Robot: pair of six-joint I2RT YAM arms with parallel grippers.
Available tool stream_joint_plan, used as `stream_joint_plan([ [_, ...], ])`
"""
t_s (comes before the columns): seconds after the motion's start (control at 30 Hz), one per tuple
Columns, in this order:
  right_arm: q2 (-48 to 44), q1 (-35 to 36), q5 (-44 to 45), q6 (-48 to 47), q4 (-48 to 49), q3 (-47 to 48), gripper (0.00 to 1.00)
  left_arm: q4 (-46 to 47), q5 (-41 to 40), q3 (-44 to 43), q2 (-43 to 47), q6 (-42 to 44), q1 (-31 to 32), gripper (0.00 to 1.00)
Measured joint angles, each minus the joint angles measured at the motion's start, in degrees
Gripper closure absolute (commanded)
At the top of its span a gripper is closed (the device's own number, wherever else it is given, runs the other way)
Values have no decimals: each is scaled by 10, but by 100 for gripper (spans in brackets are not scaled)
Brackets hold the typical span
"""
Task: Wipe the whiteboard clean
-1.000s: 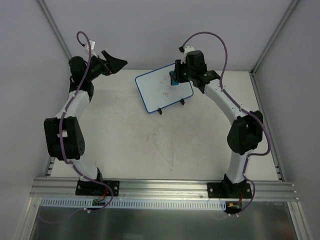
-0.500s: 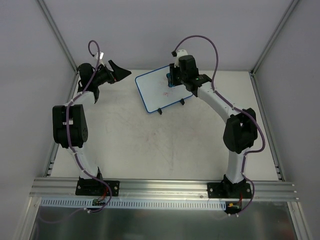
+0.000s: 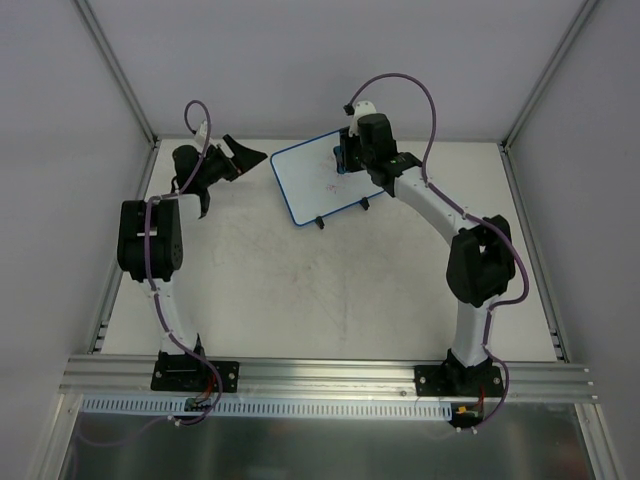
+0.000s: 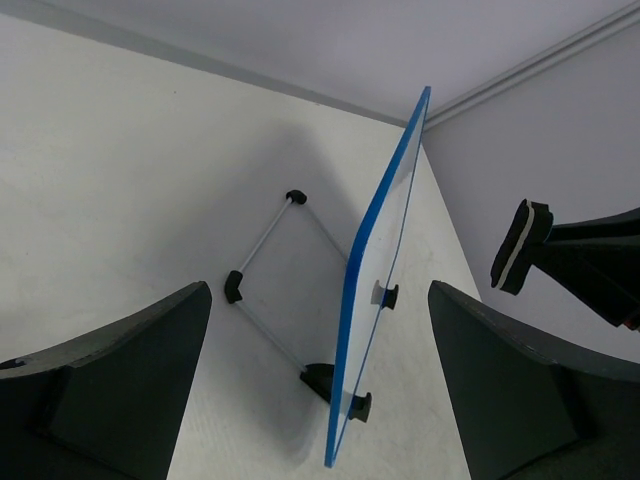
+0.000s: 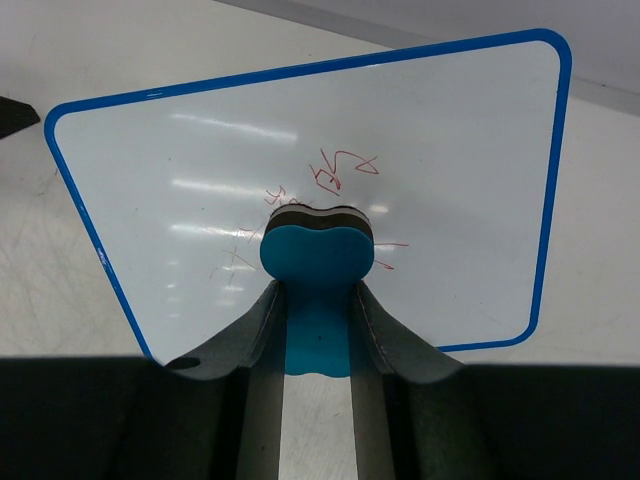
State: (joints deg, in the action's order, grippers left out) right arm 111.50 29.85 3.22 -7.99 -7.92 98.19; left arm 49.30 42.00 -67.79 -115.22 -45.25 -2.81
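Observation:
The whiteboard (image 3: pixel 325 177) stands tilted on its black feet at the back of the table, blue-rimmed, with faint red scribbles (image 5: pixel 340 172) on its face (image 5: pixel 440 150). My right gripper (image 3: pixel 345 157) is shut on the blue bone-shaped eraser (image 5: pixel 317 265), whose dark pad faces the board's middle without touching it. My left gripper (image 3: pixel 240 152) is open and empty, just left of the board's left edge. In the left wrist view the board shows edge-on (image 4: pixel 385 270) between the open fingers (image 4: pixel 120 370), with its wire stand (image 4: pixel 262 275) behind it.
Grey enclosure walls and metal frame posts (image 3: pixel 115 70) ring the table. The right arm's purple cable (image 3: pixel 425 100) loops above the board. The aluminium rail (image 3: pixel 330 375) with both arm bases runs along the near edge.
The left arm has swung in and its gripper has moved right and down toward the board's left edge. The right gripper with the eraser has shifted slightly left in front of the board.

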Motion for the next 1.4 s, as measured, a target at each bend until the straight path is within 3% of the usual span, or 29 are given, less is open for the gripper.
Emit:
stream_joint_plan([
  [0.3,0,1,-10,3,30,-19,100,42,26,-37,-50,-32,27,7],
  [0.6,0,1,-13,5,35,-21,100,102,36,-33,-51,-52,42,16],
  [0.73,0,2,-16,5,37,-21,100,130,42,-28,-57,-70,44,28],
  [1.07,0,4,-20,5,38,-21,100,134,43,-28,-70,-78,58,34],
  [1.13,0,4,-20,5,38,-21,100,134,43,-30,-73,-78,59,40],
  [1.17,0,4,-19,5,38,-21,100,133,43,-31,-75,-77,59,48],
  [1.4,0,4,-19,5,38,-21,100,119,46,-52,-93,-76,62,52],
])
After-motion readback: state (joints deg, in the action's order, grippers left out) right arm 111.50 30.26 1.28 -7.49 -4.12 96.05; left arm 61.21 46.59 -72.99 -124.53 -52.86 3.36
